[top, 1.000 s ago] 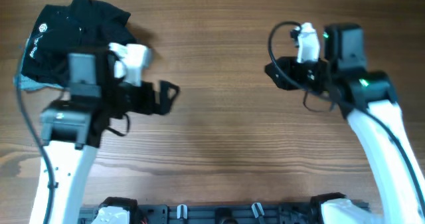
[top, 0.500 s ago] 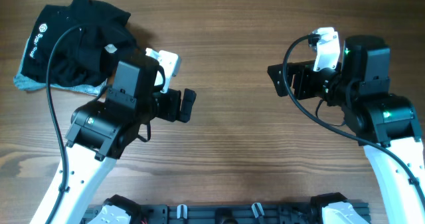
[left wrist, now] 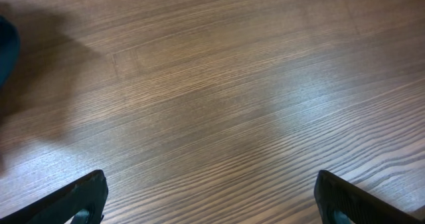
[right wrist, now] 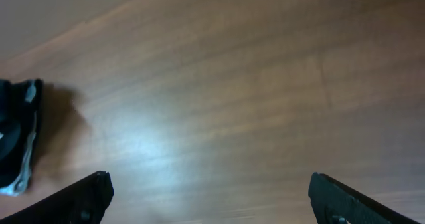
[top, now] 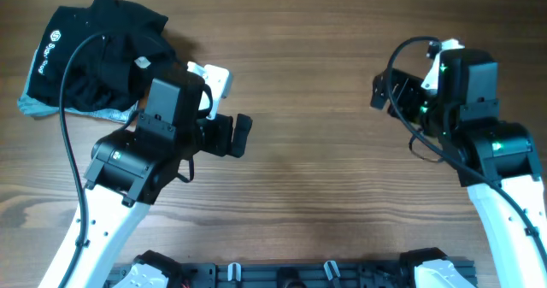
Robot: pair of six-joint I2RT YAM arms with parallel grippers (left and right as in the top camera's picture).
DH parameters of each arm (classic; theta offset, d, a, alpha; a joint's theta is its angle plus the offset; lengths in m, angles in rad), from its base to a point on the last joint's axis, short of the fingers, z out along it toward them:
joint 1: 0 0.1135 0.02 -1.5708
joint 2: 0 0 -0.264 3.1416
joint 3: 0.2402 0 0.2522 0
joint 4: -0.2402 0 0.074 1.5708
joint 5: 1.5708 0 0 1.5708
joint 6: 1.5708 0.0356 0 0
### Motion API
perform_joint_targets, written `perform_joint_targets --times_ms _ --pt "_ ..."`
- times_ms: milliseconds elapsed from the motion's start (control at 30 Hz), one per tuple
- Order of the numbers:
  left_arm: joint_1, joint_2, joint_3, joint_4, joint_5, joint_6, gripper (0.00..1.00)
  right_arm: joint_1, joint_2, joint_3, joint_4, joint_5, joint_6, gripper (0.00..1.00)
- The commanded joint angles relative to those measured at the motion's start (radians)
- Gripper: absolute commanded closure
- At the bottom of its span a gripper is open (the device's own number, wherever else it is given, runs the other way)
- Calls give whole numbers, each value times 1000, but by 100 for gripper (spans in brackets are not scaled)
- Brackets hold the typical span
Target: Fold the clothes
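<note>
So right now I'm seeing the soft black fabric clothes lying bunched up at the far left corner of the brown wooden table. One piece is showing a white round logo and a pale grey edge. My left gripper is hovering near that pile with its jaws spread wide, gripping nothing. My right gripper is hanging over the table's right side, well apart from the clothes, likewise gaping wide and empty.
</note>
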Motion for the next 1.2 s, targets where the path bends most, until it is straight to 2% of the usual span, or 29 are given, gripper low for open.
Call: perform_joint_targets --times_ms 0,133,300,400,567,633,767,1167 --pt "-5 -3 6 5 -13 -14 0 4 -52 -48 171 35 -186 0" --pt "-5 -3 6 5 -13 -14 0 -2 -248 -238 426 40 -264 0" --pt "-5 -3 6 5 -13 -14 0 -5 -583 -669 727 48 -312 0" --pt "-5 -3 6 5 -13 -14 0 -5 -742 -857 811 47 -308 0" --pt "-5 -3 6 5 -13 -14 0 -5 -1135 -1168 875 24 -275 0" --pt "-5 -3 6 5 -13 -14 0 -3 -1137 -1220 930 24 -252 0" --pt "-5 -3 6 5 -13 -14 0 -3 -1149 -1234 874 24 -229 0" --pt "-5 -3 6 5 -13 -14 0 -3 -1110 -1234 872 24 -229 0"
